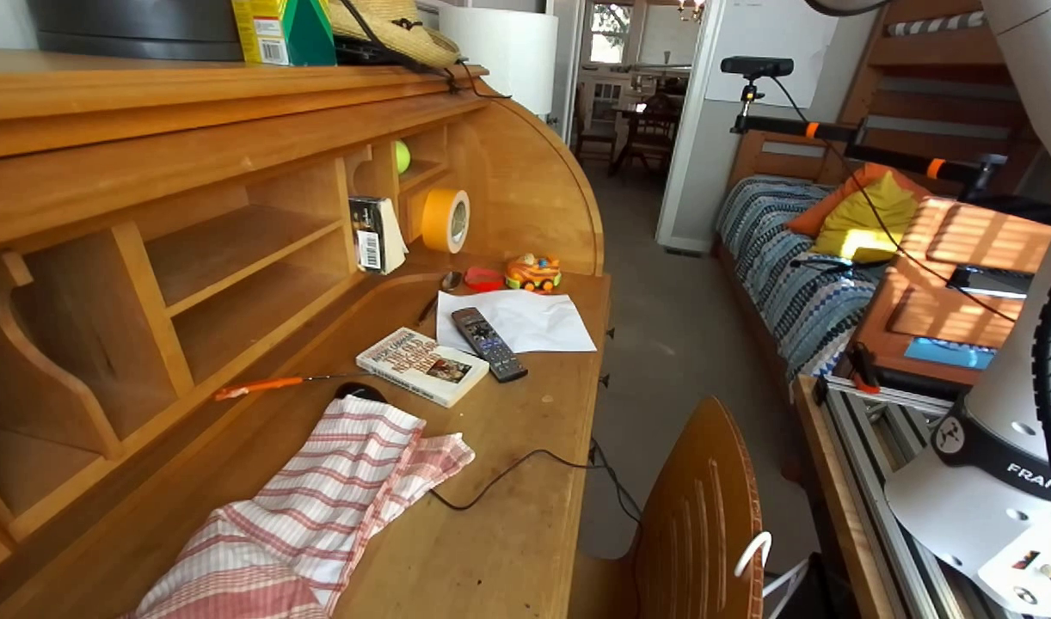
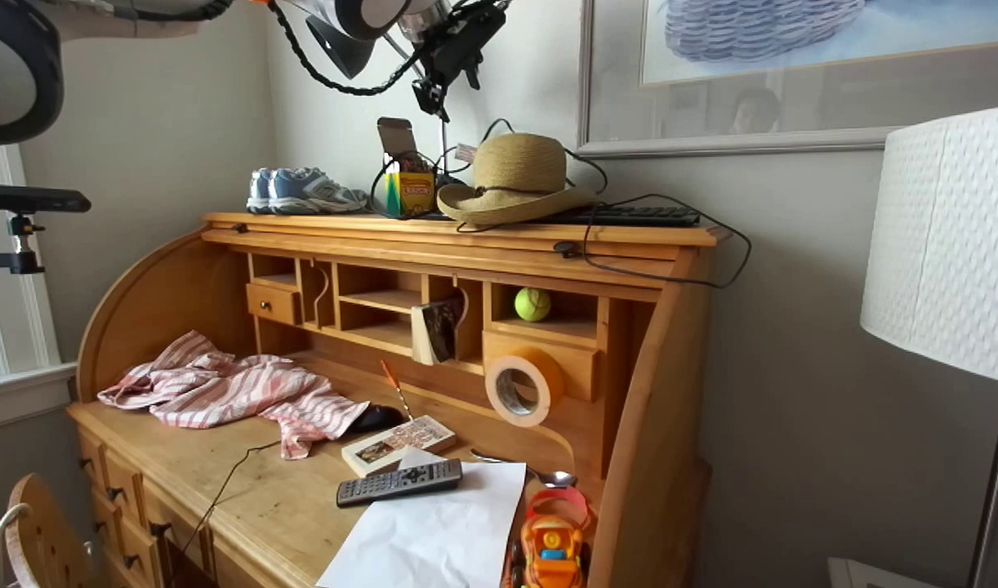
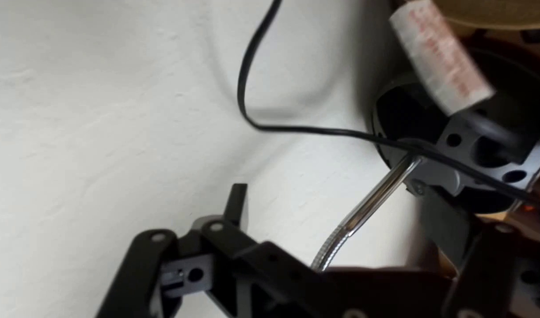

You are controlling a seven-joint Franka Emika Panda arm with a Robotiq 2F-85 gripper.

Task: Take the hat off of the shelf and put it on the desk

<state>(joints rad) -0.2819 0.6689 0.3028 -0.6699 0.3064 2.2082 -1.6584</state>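
Note:
The tan straw hat (image 2: 519, 167) with a darker band rests on the right part of the honey-coloured shelf (image 2: 336, 227). It also shows, partly cut off, in an exterior view (image 1: 396, 34). In the wrist view a tan curved edge, likely the hat's brim (image 3: 504, 12), shows at the top right corner. The desk (image 2: 213, 461) stands below with its writing surface. My gripper (image 2: 452, 94) is above the shelf, up and left of the hat in that view, apart from it. In the wrist view my gripper (image 3: 336, 205) is open with nothing held.
A chrome lamp stem (image 3: 376, 190) appears between my fingers, beyond them. A crayon box (image 2: 411, 192), shoes (image 2: 303, 192), black cables and a keyboard (image 2: 642, 215) share the shelf. A striped cloth (image 2: 229, 392), book (image 2: 397, 445), remote (image 2: 399, 482) and paper (image 2: 442, 527) lie on the desk.

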